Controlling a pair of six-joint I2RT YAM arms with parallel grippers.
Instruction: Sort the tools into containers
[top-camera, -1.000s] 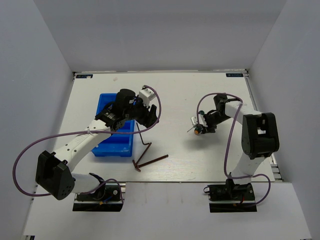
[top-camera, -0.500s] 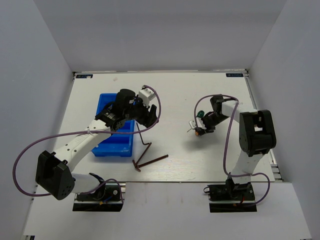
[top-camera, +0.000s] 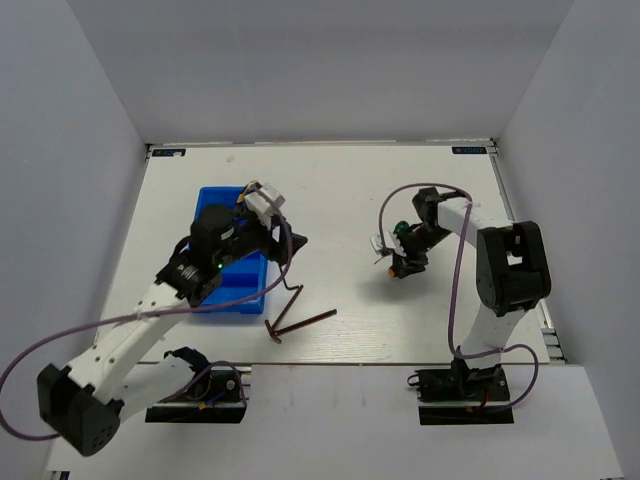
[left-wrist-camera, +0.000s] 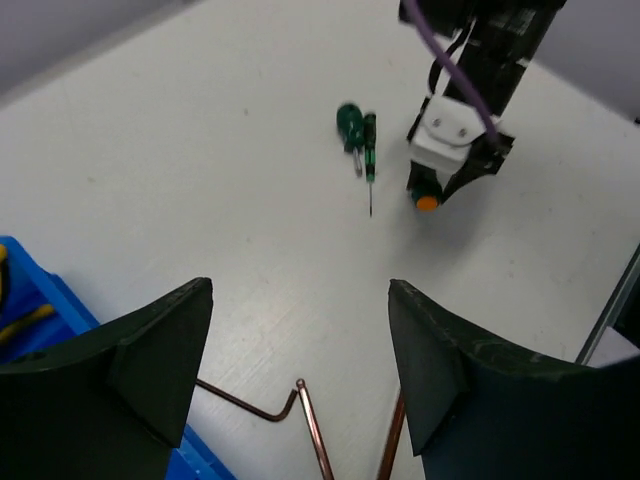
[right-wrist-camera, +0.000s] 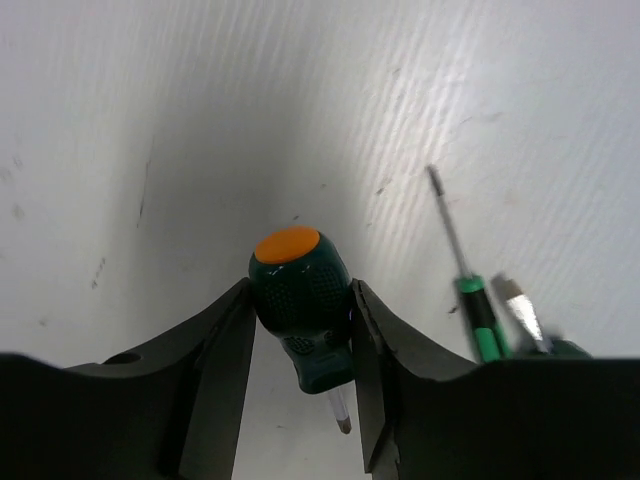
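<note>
My right gripper (top-camera: 400, 264) is shut on a stubby green screwdriver with an orange cap (right-wrist-camera: 300, 295), held cap-forward close to the table; it also shows in the left wrist view (left-wrist-camera: 427, 202). Two more green screwdrivers (left-wrist-camera: 358, 135) lie just beside it (right-wrist-camera: 473, 300). Dark brown hex keys (top-camera: 298, 314) lie near the table's front edge, left of the middle. My left gripper (top-camera: 291, 246) is open and empty above them; they show between its fingers (left-wrist-camera: 300, 420). The blue bin (top-camera: 215, 295) lies under my left arm, with yellow pliers handles (left-wrist-camera: 25, 320) inside.
The white table (top-camera: 350, 190) is walled at the back and both sides. My left arm's purple cable loops out to the left. The right arm's base stands at the near right.
My left arm has pulled back and turned, its gripper now pointing over the hex keys. My right gripper has shifted slightly toward the table's front edge with the stubby screwdriver.
</note>
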